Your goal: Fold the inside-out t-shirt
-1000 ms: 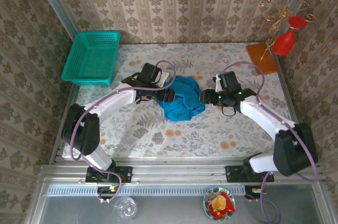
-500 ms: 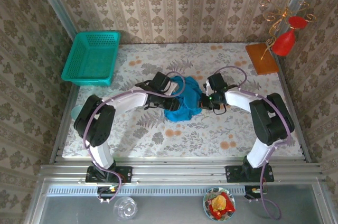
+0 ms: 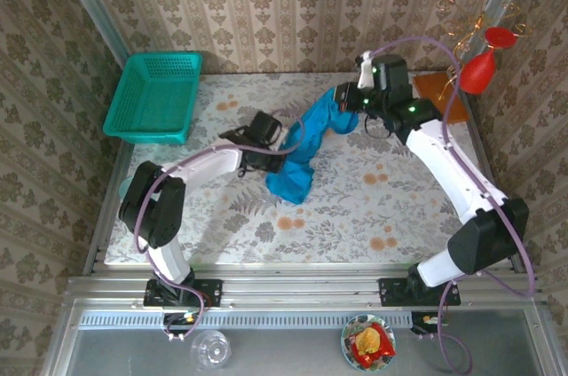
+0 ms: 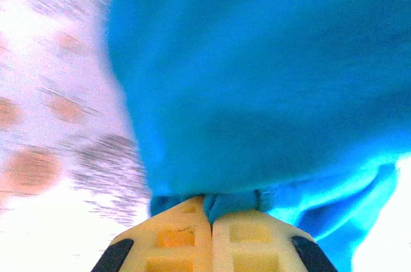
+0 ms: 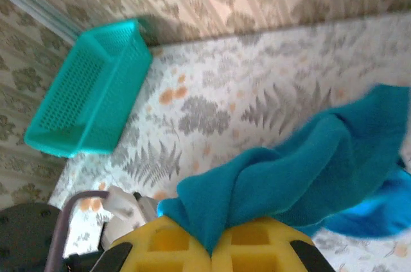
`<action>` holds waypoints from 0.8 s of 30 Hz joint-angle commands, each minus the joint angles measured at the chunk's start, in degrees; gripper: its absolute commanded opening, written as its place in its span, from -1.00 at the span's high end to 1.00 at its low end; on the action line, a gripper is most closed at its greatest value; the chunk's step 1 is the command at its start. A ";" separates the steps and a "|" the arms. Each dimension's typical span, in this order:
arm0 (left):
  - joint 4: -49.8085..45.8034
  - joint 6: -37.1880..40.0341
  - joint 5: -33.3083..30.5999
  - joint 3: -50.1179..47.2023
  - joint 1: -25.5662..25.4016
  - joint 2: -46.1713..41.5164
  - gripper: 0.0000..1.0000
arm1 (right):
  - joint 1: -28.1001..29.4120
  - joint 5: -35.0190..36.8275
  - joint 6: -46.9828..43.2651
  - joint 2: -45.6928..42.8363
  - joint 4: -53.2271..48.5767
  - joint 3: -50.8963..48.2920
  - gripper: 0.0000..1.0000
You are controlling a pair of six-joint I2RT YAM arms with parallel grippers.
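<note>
The plain blue-teal soft-cloth t-shirt [image 3: 297,176] is pulled into a twisted rope between the two sets of jaws. Its lower bunch rests on the floral-patterned tabletop [image 3: 355,207] just below the left gripper [image 3: 282,157]. That left gripper's yellow fingers [image 4: 173,240] are pinched fully together, with a fold of the cloth clamped right at their tips. The fabric spreads away ahead of them, blurred. At the other end, the right gripper [image 3: 343,99] is raised above the tabletop and closed tight too. A thick ridge of the shirt is squeezed in the seam between its pads [image 5: 257,243] and drapes off to their right. Beyond the right jaws, off to their left and well apart from the cloth, the rigid teal plastic mesh basket [image 5: 83,99] sits against the wallpapered wall.
</note>
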 commanded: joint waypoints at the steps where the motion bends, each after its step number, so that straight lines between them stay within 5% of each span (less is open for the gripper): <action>1: -4.07 6.68 -3.66 8.28 6.14 -7.72 1.00 | -1.85 5.48 -2.85 -3.68 -5.11 6.11 1.00; 8: -9.23 11.59 1.34 17.26 18.52 -16.00 1.00 | -7.03 12.33 -6.22 -12.29 -12.14 10.23 1.00; 11: -10.28 12.27 2.38 14.77 19.26 -20.06 1.00 | -8.49 14.82 -5.61 -17.15 -13.28 5.71 1.00; 17: -6.51 5.85 14.36 -0.03 18.58 -24.33 0.97 | -10.56 17.61 -2.15 -21.16 -15.64 -8.94 1.00; 18: -5.84 4.62 15.90 -2.80 17.91 -23.72 0.83 | -11.53 18.19 -1.42 -20.53 -16.53 -11.25 0.77; 19: -5.31 3.96 16.37 -5.43 17.01 -23.32 0.54 | -12.45 18.53 -0.89 -19.53 -17.59 -12.95 0.23; 20: -5.14 3.51 15.35 -7.26 16.08 -23.11 0.32 | -13.01 18.81 -0.47 -18.52 -18.59 -14.02 -0.01; 24: -3.12 0.18 11.48 -12.54 14.72 -23.10 0.10 | -13.25 15.89 -0.09 -16.10 -18.18 -18.74 -0.14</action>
